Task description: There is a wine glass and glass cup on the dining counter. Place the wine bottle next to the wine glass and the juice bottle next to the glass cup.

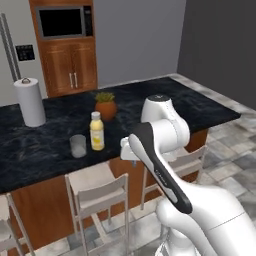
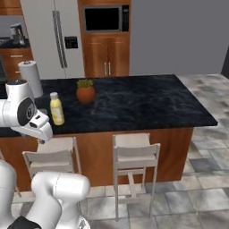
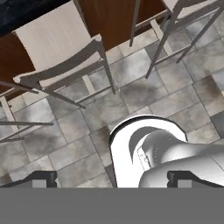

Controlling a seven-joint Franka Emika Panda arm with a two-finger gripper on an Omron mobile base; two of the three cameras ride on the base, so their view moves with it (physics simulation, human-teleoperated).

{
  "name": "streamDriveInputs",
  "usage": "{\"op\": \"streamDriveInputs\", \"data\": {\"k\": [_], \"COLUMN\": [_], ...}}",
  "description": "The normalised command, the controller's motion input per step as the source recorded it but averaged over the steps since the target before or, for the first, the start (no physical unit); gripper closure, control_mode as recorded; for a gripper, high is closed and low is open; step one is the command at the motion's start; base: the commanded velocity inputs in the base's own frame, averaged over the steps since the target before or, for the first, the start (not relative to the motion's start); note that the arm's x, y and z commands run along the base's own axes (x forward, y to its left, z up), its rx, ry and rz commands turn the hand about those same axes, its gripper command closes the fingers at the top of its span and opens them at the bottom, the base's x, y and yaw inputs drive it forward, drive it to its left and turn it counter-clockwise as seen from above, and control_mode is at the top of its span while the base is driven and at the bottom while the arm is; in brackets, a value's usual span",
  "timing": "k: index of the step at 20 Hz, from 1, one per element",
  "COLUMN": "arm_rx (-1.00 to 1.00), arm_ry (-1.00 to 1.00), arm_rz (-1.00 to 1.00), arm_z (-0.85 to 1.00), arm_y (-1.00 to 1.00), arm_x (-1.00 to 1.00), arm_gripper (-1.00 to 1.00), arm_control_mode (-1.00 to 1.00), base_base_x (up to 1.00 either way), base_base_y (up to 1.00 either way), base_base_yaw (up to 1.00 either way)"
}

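Observation:
The juice bottle [image 1: 96,131] [image 2: 56,108], pale yellow with a whitish cap, stands upright near the front edge of the black marbled dining counter [image 1: 175,100] [image 2: 147,100]. Just left of it in the left base view stands the short translucent glass cup [image 1: 78,146]. The wine bottle and the wine glass are out of view. My gripper [image 3: 113,179] is open with nothing between its fingers. It points down at the tiled floor and the stools in front of the counter, below and apart from the bottle.
A white paper-towel roll [image 1: 30,102] [image 2: 31,77] and a potted plant [image 1: 106,106] [image 2: 85,91] stand on the counter. Pale stools [image 1: 97,187] [image 2: 132,154] [image 3: 57,43] line its front. Wooden cabinets with a microwave [image 1: 65,21] and a fridge [image 2: 49,36] stand behind.

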Motion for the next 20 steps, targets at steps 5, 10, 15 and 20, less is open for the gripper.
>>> {"op": "streamDriveInputs", "data": {"k": [5,10,15,20], "arm_rx": [0.0,0.0,0.0,0.0], "arm_ry": [0.0,0.0,0.0,0.0], "arm_rz": [0.0,0.0,0.0,0.0], "arm_z": [0.0,0.0,0.0,0.0], "arm_y": [0.0,0.0,0.0,0.0], "arm_x": [0.0,0.0,0.0,0.0], "arm_gripper": [-1.0,-1.0,-1.0,-1.0], "arm_control_mode": [1.0,1.0,1.0,1.0], "base_base_x": [-0.41,-0.2,-0.04,0.0], "base_base_y": [0.77,0.87,0.92,0.93], "base_base_yaw": [0.03,0.0,0.0,0.0]}}
